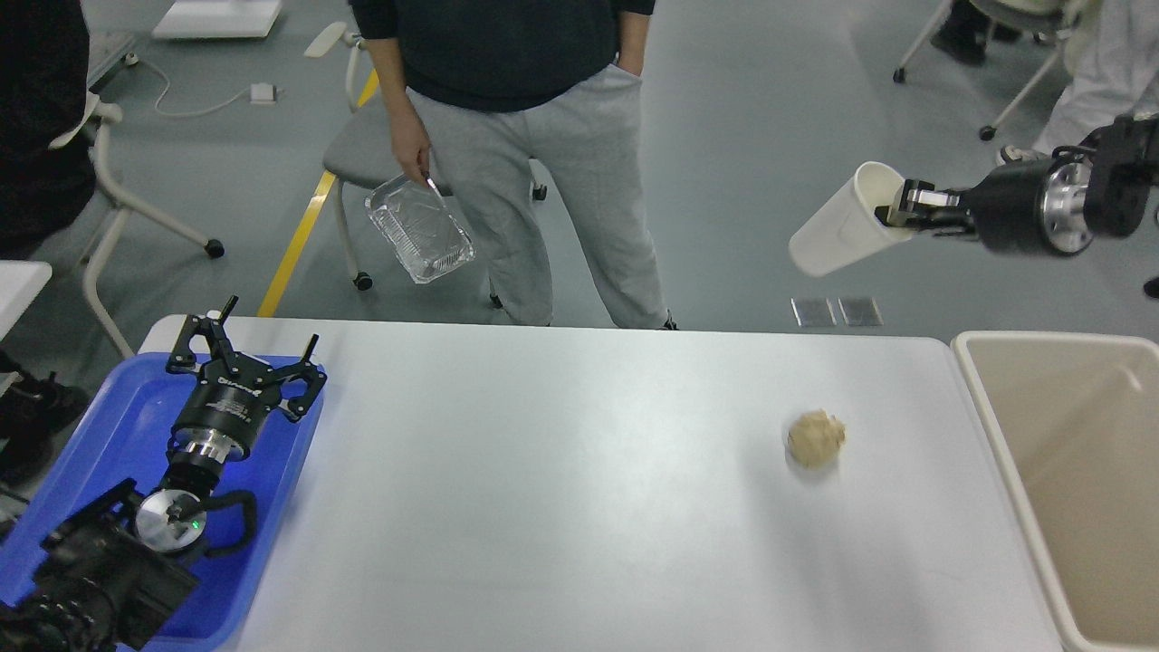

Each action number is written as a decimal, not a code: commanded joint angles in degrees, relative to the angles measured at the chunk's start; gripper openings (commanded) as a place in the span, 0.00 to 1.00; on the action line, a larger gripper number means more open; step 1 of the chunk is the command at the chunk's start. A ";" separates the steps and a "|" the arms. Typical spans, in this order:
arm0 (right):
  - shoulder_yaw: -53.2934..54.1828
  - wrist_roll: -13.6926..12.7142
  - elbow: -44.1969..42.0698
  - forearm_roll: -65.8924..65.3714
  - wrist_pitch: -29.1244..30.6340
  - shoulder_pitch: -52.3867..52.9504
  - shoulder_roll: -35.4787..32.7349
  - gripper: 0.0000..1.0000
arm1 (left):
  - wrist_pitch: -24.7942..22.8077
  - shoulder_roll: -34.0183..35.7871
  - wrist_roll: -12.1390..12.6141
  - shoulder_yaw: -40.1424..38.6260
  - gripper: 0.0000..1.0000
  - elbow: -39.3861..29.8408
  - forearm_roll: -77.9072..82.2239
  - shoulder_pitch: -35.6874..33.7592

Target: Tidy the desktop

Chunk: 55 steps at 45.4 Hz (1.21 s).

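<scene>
The white desktop [561, 489] fills the middle of the head view. A crumpled beige paper ball [815, 438] lies on its right part. My right gripper [896, 213] is shut on the rim of a white paper cup [838, 234], held tilted high in the air beyond the desktop's far right corner. My left gripper [243, 342] is open and empty, hovering over the blue plastic tray [100, 426] at the desktop's left edge.
A beige rectangular bin [1068, 471] stands against the desktop's right edge. A person [525, 136] in grey trousers stands behind the far edge holding a clear plastic tray [421, 228]. Chairs stand on the floor behind.
</scene>
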 commanded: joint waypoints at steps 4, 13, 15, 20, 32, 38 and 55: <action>20.51 1.44 -16.73 22.81 -12.87 -33.66 -7.81 0.00 | 0.00 -0.02 0.00 0.00 1.00 -0.02 0.01 0.00; 21.31 1.44 -28.07 41.54 -19.56 -43.86 -2.45 0.00 | 0.00 -0.02 0.09 0.00 1.00 -0.02 0.01 0.00; 21.31 1.53 -31.06 43.65 -20.53 -45.53 -0.35 0.00 | 0.00 -0.02 0.00 0.00 1.00 -0.02 0.01 0.00; 21.40 1.62 -42.12 46.30 -21.32 -48.61 7.91 0.00 | 0.00 -0.02 0.00 0.00 1.00 -0.02 0.01 0.00; 21.40 1.53 -62.71 46.92 -19.91 -49.67 24.36 0.00 | 0.00 -0.02 0.00 0.00 1.00 -0.02 0.01 0.00; 22.27 1.53 -63.15 48.41 -20.97 -49.76 25.77 0.00 | 0.00 -0.02 0.00 0.00 1.00 -0.02 0.01 0.00; 22.54 1.53 -63.33 48.41 -21.50 -48.09 25.42 0.83 | 0.00 0.07 0.00 0.00 1.00 -0.02 -0.08 0.00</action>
